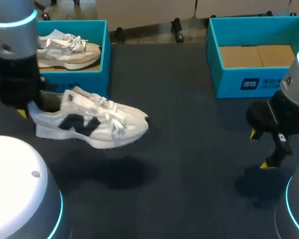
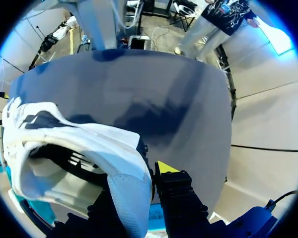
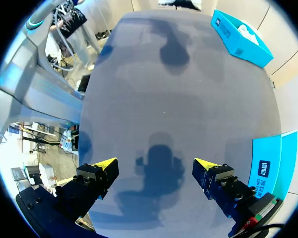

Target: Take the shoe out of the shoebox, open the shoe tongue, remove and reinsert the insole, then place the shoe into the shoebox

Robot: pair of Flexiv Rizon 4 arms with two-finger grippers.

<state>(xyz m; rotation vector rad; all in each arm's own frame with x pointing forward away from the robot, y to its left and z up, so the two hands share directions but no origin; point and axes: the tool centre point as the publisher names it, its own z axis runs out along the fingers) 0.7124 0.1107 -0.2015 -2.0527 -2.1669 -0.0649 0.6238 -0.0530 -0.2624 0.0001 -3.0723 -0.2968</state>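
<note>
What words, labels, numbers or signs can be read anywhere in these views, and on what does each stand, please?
Empty blue box, front wall: a black square logo with white characters and a row of dark characters, too blurred to read; the right wrist view shows the logo again, also unreadable.
White shoe, side: a dark emblem, no legible text.
Far blue box, seen from the right wrist: a small dark mark, too small to read.

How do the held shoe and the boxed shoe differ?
The held shoe is white with a dark side marking; the boxed shoe is cream. The held shoe hangs above the table, pinched at its heel by the left gripper; the boxed shoe lies in the blue box. Both are laced sneakers.
</note>
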